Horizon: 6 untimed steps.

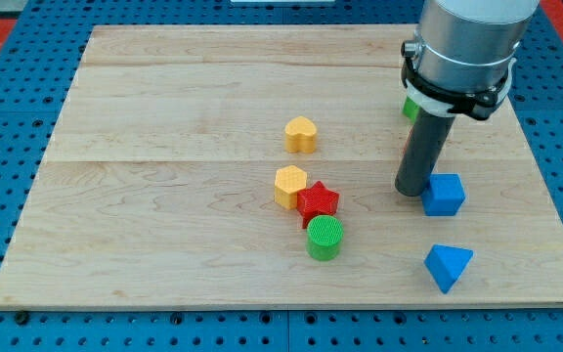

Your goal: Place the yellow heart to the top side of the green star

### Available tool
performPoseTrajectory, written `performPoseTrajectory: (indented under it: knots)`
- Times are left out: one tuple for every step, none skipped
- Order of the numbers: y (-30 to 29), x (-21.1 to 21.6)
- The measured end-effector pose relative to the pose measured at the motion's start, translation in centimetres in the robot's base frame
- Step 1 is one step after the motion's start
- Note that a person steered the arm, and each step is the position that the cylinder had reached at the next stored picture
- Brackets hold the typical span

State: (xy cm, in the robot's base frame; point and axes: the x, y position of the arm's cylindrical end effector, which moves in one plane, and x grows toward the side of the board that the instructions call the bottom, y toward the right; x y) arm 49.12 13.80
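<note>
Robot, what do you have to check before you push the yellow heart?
1. Yellow heart in plain sight, nothing touching it: ok.
2. Green star found: cannot tell. A green block peeks out behind my arm, and its shape is hidden.
3. My tip beside the heart: not ok. It stands far off at the view's right, close beside the blue cube.
4. Way from my tip to the heart free of blocks: ok.
5. Heart already on the top side of that green block: not ok. It lies to the view's left and lower.
</note>
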Motion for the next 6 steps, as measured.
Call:
performPoseTrajectory:
  knots:
    - [-2.1,0.3]
    - [-5.7,-2.4]
    - [-9.8,-5.9]
    - [-13.1,-10.3]
    - [-13.5,-9.1]
    - [-18.0,-8.9]
